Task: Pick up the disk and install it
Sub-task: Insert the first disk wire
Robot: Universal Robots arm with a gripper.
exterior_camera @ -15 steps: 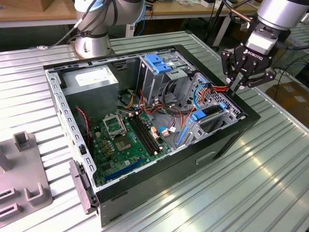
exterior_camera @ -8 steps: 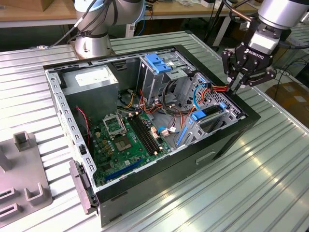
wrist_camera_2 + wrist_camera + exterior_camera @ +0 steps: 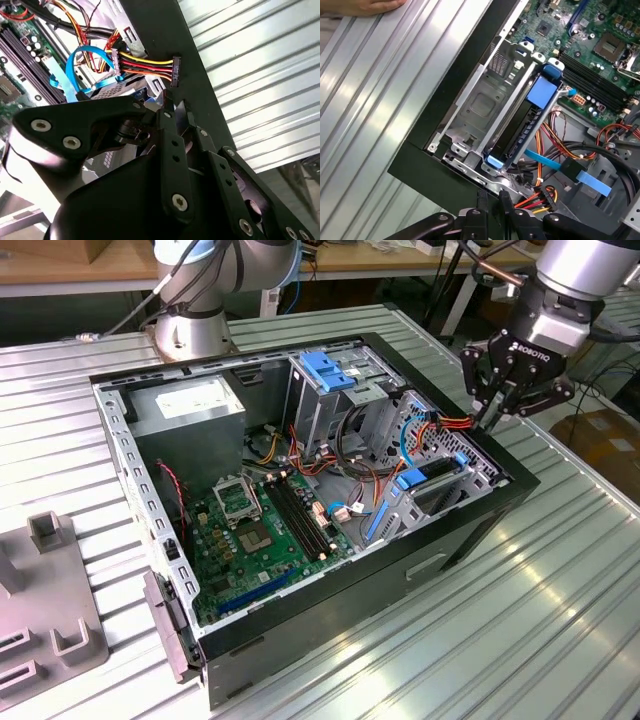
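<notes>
tool (image 3: 497, 412) hangs over the computer case (image 3: 300, 610) rim on the exterior view's right, fingers drawn together on nothing, tips just by the loose power connector (image 3: 175, 70). the disk (image 3: 520, 135) stands on edge in its metal bay (image 3: 480, 105) inside the case, blue carrier up, looking seated. the case lies open on the ribbed counter (image 3: 540, 610), giving reach from above

Person's hand (image 3: 370, 5) partly beyond edge

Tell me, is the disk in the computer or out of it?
In. The disk sits in the metal bay at the rim of the case. Whether it is fully seated, cannot tell.
</notes>
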